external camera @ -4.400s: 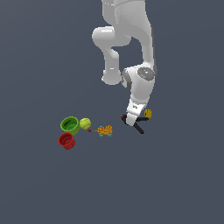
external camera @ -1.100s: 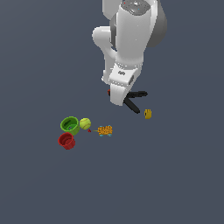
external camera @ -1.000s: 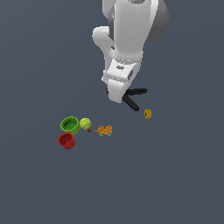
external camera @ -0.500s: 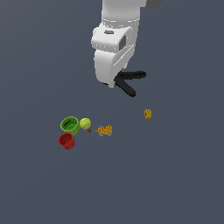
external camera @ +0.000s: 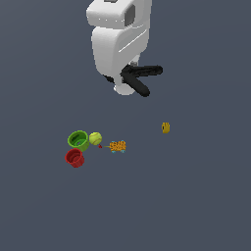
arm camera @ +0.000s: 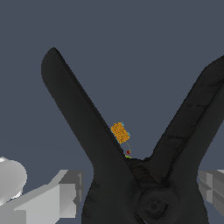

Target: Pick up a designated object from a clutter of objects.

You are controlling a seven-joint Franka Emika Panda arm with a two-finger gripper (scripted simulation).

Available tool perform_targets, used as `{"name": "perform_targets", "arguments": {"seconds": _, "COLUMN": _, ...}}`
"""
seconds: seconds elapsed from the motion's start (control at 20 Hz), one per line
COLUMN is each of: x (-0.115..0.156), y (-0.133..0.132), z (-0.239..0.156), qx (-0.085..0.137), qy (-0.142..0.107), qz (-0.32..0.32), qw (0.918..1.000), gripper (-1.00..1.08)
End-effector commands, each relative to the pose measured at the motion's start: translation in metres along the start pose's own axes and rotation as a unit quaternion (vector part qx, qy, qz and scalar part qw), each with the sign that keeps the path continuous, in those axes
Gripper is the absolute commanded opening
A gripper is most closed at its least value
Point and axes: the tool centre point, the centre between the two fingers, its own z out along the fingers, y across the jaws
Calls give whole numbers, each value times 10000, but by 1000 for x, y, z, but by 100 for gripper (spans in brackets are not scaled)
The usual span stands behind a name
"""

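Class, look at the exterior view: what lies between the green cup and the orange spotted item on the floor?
In the exterior view, the yellow-green ball sits between the green cup and the orange spotted item, right beside the cup.

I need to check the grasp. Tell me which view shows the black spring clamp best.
The wrist view: the black spring clamp fills the frame, both handles diverging from the pivot, with grey tool fingers on either side. The exterior view shows the clamp small, lifted above the floor, its jaw end hidden behind the white arm.
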Motion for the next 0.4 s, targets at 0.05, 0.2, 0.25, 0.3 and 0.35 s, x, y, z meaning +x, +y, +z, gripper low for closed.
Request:
{"name": "perform_targets", "arguments": {"seconds": 0.05, "x": -1, "y": 3, "z": -9, "qx": -6, "qy": 0, "qz": -1, "qw": 10000, "gripper": -100}}
{"name": "perform_targets", "arguments": {"seconds": 0.2, "x": -1, "y": 4, "z": -11, "qx": -6, "qy": 0, "qz": -1, "qw": 10000, "gripper": -100}}
{"name": "perform_targets", "arguments": {"seconds": 0.25, "x": -1, "y": 4, "z": -10, "qx": -6, "qy": 0, "qz": -1, "qw": 10000, "gripper": -100}}
{"name": "perform_targets", "arguments": {"seconds": 0.3, "x": -1, "y": 4, "z": -10, "qx": -6, "qy": 0, "qz": -1, "qw": 10000, "gripper": -100}}
{"name": "perform_targets", "arguments": {"seconds": 0.35, "x": -1, "y": 4, "z": -10, "qx": -6, "qy": 0, "qz": -1, "qw": 10000, "gripper": -100}}
